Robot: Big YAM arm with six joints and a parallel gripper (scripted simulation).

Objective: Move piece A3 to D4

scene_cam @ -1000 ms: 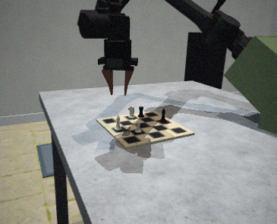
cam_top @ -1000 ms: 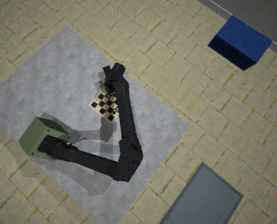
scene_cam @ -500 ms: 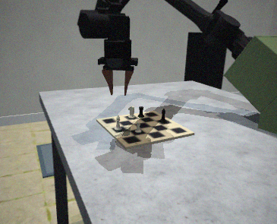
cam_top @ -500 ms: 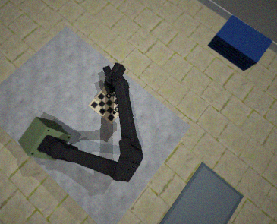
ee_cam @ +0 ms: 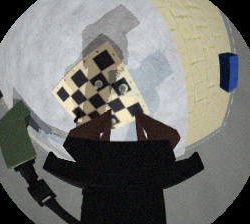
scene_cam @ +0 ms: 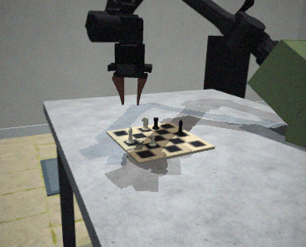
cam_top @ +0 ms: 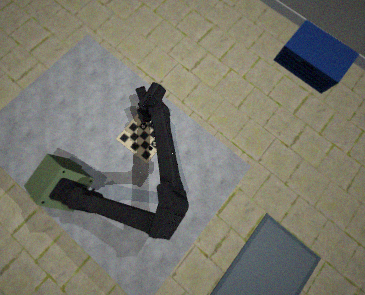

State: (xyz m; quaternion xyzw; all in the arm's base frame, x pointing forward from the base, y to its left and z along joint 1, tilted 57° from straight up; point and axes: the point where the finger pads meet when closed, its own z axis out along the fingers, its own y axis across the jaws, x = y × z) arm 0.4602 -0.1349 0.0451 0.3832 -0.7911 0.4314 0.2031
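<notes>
A small chessboard (scene_cam: 160,141) lies on the grey table; it also shows in the top view (cam_top: 139,140) and in the wrist view (ee_cam: 98,93). On it stand a white piece (scene_cam: 130,136) at the near left, a white knight (scene_cam: 145,124), a black rook (scene_cam: 156,122), a black piece (scene_cam: 180,127) and a small pale pawn (scene_cam: 153,141). The edge letters are too small to read. My gripper (scene_cam: 130,104) hangs well above the board's far left corner, pointing down. Its fingers are narrowed but apart, with nothing between them; they also show in the wrist view (ee_cam: 121,128).
The arm's green base block (scene_cam: 289,95) stands at the table's right. The table's left edge (scene_cam: 59,150) drops to the floor close to the board. A blue box (cam_top: 315,55) and a grey slab (cam_top: 270,259) lie on the floor, away from the table.
</notes>
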